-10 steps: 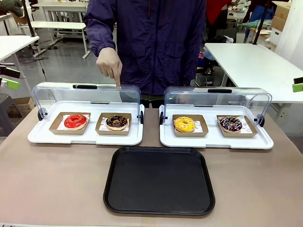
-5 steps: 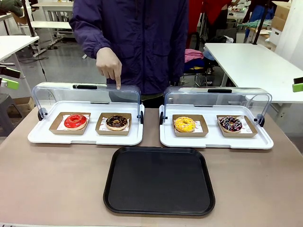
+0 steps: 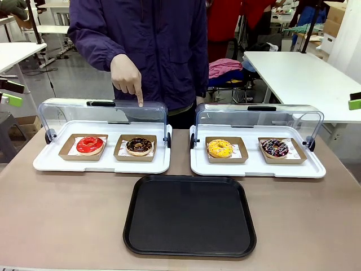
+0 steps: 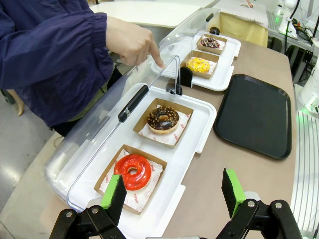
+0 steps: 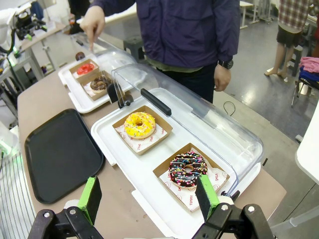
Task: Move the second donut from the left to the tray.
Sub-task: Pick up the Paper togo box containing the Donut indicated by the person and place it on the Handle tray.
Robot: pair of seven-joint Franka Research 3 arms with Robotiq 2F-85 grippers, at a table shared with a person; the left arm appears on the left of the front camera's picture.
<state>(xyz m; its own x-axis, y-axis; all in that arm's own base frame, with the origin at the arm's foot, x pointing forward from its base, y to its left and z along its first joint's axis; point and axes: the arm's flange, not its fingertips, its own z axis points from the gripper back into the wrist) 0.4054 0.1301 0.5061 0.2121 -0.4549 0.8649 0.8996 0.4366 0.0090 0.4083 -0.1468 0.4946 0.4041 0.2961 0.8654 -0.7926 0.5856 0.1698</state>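
The second donut from the left has dark chocolate glaze with tan bits and sits in a small brown cardboard dish on the left white tray. It shows small in the right wrist view as well, donut. A person's hand points a finger down above it, over the raised clear lid. The black tray lies bare in front of the white trays. My left gripper is open, hovering off the left white tray's end. My right gripper is open beyond the right white tray.
A red-glazed donut shares the left white tray. The right white tray holds a yellow donut and a sprinkled dark donut. Both clear lids stand open toward the person. Other tables stand behind.
The person has shifted to the picture's left; the pointing hand stays over the chocolate donut. Nothing on the table has moved.
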